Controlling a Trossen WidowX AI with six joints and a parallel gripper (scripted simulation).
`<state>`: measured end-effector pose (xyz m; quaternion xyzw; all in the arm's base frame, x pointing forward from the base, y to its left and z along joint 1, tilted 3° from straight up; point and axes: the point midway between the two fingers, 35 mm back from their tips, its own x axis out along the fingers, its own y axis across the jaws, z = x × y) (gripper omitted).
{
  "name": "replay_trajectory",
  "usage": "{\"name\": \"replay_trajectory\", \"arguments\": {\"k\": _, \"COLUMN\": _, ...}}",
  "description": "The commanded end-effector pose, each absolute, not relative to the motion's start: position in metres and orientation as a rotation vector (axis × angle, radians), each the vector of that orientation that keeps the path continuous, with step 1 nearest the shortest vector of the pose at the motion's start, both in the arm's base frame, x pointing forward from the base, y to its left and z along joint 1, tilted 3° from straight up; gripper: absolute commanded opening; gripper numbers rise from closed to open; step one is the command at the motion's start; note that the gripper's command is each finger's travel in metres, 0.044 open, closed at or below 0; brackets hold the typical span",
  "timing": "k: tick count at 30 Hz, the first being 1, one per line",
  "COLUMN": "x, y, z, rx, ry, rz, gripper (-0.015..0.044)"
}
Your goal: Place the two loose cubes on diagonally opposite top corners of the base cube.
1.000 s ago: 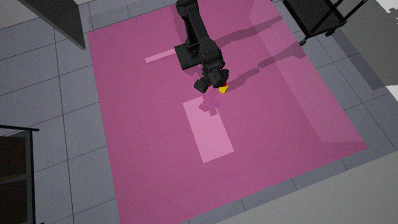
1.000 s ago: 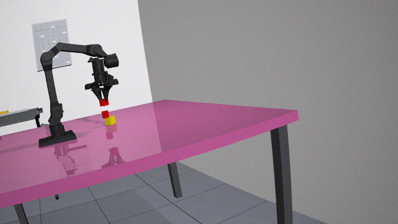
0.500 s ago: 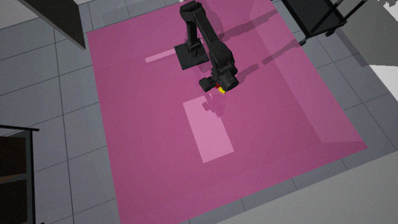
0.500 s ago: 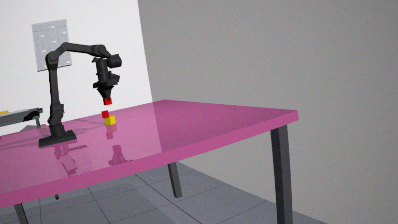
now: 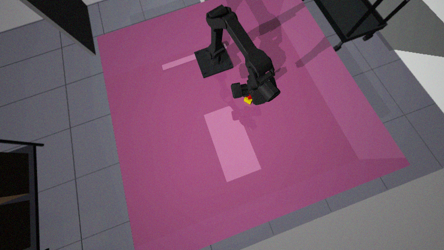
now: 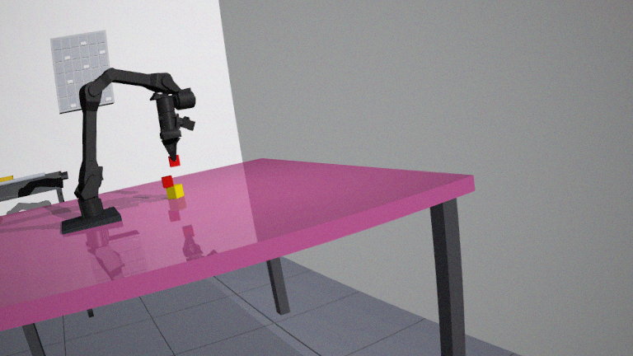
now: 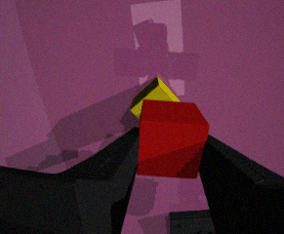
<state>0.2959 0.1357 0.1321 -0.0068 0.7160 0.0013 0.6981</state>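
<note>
My gripper (image 6: 174, 159) (image 7: 168, 136) is shut on a red cube (image 6: 175, 163) (image 7: 168, 151), which hangs above the yellow base cube (image 5: 247, 101) (image 6: 175, 192) (image 7: 156, 97) with a clear gap. The base cube stands on the table. The other red cube (image 6: 166, 181) sits at the upper left corner of the base cube in the exterior view, overhanging its side. It is hidden in the wrist view, where the held cube covers part of the base cube. In the top view a bit of red shows beside the yellow under the arm; I cannot tell which cube it is.
The pink table (image 5: 170, 155) (image 6: 354, 194) carries the arm's black base plate (image 5: 209, 67) (image 6: 91, 220). A dark cart (image 5: 343, 4) stands beyond the table edge, and a shelf (image 5: 34, 168) stands on the opposite side. Arm shadows and light patches cross the table.
</note>
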Motion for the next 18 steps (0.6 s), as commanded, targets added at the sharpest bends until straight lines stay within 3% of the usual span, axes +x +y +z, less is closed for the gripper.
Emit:
{"name": "replay_trajectory", "arguments": {"k": 1, "x": 0.299, "y": 0.140, "z": 0.133, "rx": 0.015, "ry": 1.593, "rz": -0.017, "gripper": 0.0105}}
{"name": "replay_trajectory", "arguments": {"k": 18, "x": 0.296, "y": 0.139, "z": 0.103, "rx": -0.051, "ry": 1.569, "rz": 0.009, "gripper": 0.0105}}
